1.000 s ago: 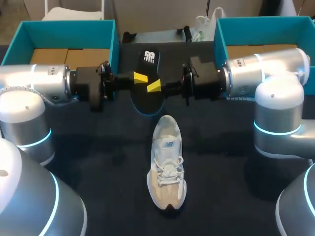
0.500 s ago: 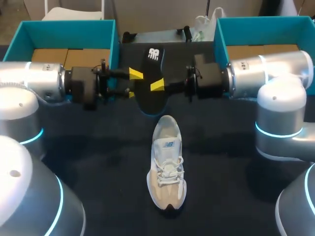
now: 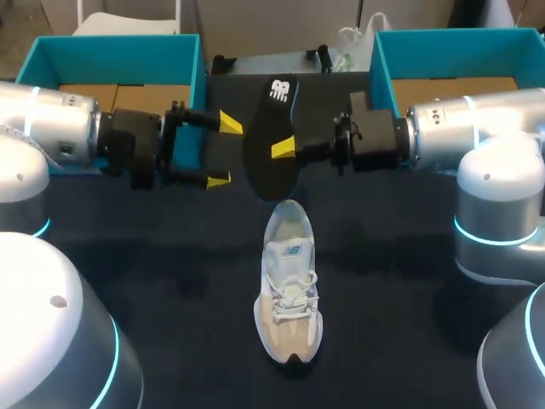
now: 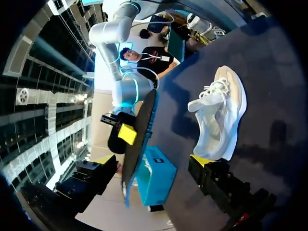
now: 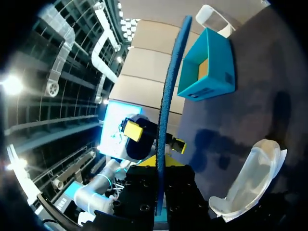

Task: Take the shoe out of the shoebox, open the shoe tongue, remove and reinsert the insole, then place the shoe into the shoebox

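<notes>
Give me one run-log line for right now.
insole: out of shoe | right gripper: shut on insole | left gripper: open, off insole | shoe: on table

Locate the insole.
In the head view the insole is gripped in the right claw, just beyond the heel of the shoe; the open left claw stands beside it, not touching.
</notes>
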### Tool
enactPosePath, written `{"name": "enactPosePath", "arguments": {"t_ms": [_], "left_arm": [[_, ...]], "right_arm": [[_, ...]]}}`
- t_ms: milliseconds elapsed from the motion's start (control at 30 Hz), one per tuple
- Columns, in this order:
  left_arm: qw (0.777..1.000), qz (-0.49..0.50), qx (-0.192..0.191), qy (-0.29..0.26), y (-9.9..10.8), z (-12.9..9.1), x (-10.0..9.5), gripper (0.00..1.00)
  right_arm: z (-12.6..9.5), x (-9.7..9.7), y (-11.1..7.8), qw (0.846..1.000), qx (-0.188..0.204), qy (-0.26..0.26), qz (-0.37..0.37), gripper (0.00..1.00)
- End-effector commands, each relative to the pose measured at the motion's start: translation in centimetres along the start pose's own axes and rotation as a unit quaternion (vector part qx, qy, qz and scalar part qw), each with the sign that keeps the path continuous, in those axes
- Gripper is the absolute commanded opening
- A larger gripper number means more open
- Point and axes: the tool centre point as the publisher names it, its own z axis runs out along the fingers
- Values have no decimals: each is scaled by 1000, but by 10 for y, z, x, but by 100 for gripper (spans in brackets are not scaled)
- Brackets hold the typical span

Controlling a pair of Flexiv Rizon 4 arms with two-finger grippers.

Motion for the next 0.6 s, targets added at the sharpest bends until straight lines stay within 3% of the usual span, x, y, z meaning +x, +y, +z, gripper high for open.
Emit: {"name": "enactPosePath", "arguments": {"t_ms": [33, 133, 233, 267, 333, 600], "left_arm": [[995, -95, -29, 24, -2, 9, 10, 100], [979, -191, -53, 54, -1, 6, 19, 100], [944, -303, -90, 92, -5, 3, 26, 100], [928, -329, -139, 108, -8, 0, 30, 100], [928, -329, -139, 108, -8, 0, 30, 100], [928, -329, -139, 108, -8, 0, 30, 100]], "right_arm": [[-2, 3, 3, 999, 4, -47, -14, 0], [-7, -1, 2, 999, 2, -38, -35, 0], [-10, -5, 3, 997, -4, -36, -62, 0], [-10, -7, 3, 997, -7, -36, -72, 0], [-9, -16, 1, 996, 0, -25, -84, 0], [-9, -16, 1, 996, 0, -25, -84, 0]]}}
